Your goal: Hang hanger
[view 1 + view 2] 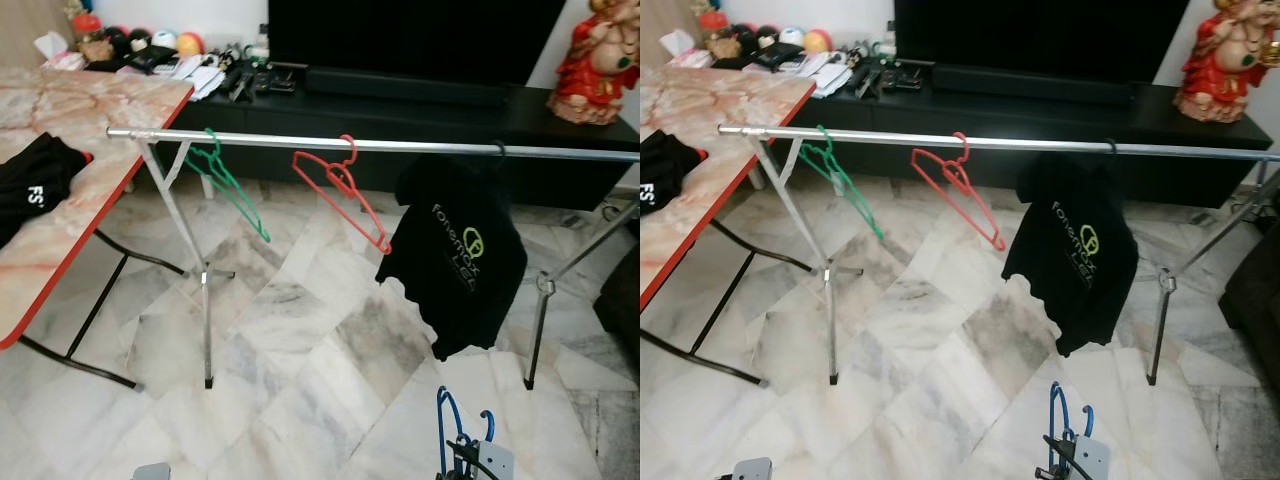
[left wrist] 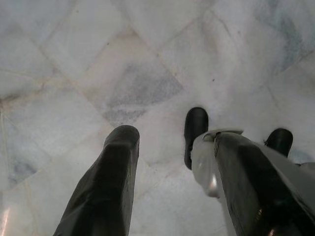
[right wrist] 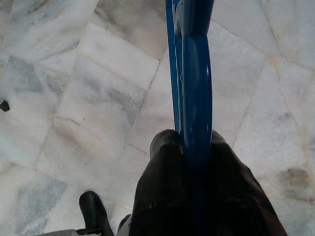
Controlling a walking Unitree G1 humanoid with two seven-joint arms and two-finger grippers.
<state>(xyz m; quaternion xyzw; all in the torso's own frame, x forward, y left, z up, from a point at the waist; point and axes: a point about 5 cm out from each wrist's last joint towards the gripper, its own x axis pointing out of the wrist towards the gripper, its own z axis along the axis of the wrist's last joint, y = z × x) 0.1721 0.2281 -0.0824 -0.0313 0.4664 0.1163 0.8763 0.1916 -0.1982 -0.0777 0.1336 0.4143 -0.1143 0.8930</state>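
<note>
A blue hanger (image 1: 447, 418) sticks up at the bottom of the head views, held low over the floor. My right gripper (image 3: 189, 142) is shut on the blue hanger (image 3: 192, 69), both fingers pressed against it. The silver rail (image 1: 400, 146) of a clothes rack runs across the room ahead. On it hang a green hanger (image 1: 228, 182), a red hanger (image 1: 345, 190) and a black T-shirt (image 1: 458, 255). My left gripper (image 2: 170, 147) hangs open above the marble floor, nothing between its fingers.
A marble-topped folding table (image 1: 90, 150) with a red edge stands at the left, a black garment (image 1: 35, 180) lying on it. Behind the rack is a black TV cabinet (image 1: 420, 110) with clutter and a red figurine (image 1: 598, 60). My feet (image 2: 196, 129) show below.
</note>
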